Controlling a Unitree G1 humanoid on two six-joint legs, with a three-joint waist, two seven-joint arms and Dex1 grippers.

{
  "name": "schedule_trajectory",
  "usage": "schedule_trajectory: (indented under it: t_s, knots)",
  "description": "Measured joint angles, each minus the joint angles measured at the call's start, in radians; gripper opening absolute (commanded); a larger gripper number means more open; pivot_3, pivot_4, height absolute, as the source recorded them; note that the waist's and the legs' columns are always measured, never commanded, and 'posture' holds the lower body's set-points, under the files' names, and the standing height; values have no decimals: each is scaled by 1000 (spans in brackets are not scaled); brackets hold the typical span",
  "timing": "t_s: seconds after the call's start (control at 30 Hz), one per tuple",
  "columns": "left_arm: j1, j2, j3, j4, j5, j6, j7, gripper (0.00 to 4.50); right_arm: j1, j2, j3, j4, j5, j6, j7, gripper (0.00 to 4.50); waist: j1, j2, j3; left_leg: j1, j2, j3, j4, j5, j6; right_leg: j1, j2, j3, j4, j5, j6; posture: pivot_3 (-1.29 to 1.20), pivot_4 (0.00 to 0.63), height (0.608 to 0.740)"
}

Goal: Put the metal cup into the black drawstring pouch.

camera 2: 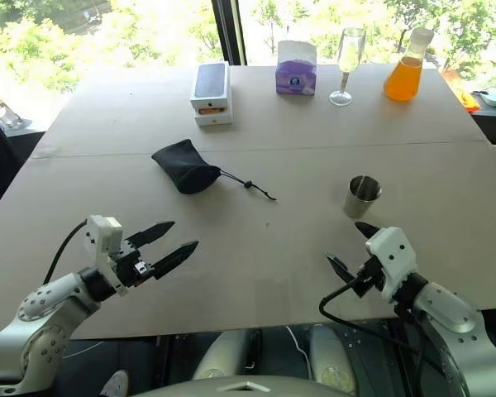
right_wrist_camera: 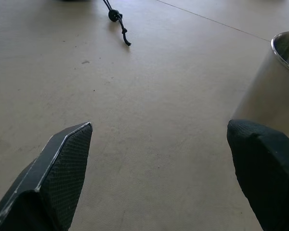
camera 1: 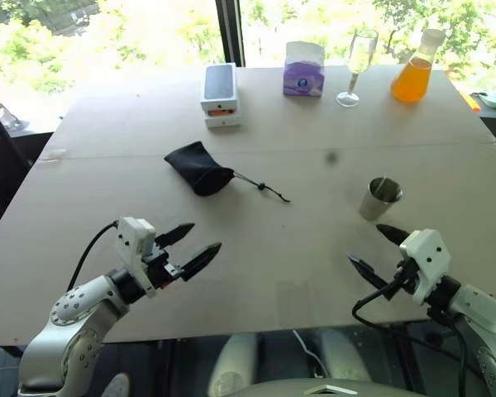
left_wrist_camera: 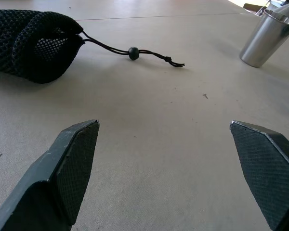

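Note:
The metal cup (camera 1: 380,198) stands upright on the right half of the table; it also shows as a shiny tumbler (left_wrist_camera: 266,39) in the left wrist view and as a steel wall (right_wrist_camera: 272,91) in the right wrist view. The black drawstring pouch (camera 1: 198,168) lies left of centre, its cord and bead (camera 1: 262,187) trailing toward the cup. My left gripper (camera 1: 190,246) hovers open near the table's front left, short of the pouch. Just in front of the cup, my right gripper (camera 1: 379,248) is open and holds nothing.
Along the far edge stand a white phone box (camera 1: 220,93), a purple tissue pack (camera 1: 303,69), a clear stemmed glass (camera 1: 358,66) and a flask of orange liquid (camera 1: 416,70). The table (camera 1: 298,248) ends close beneath both grippers.

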Motion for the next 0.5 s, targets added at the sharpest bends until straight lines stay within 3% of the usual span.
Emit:
schedule_trajectory:
  t_s: [0.5]
  knots:
    - [-169,-27,-16,4,52,3,145,4500,-26,33,2,3,25,-222,78,4488,-1,0,0,0,0,0,0,0,0,0,0,-1,0,0,0,0,150,740]
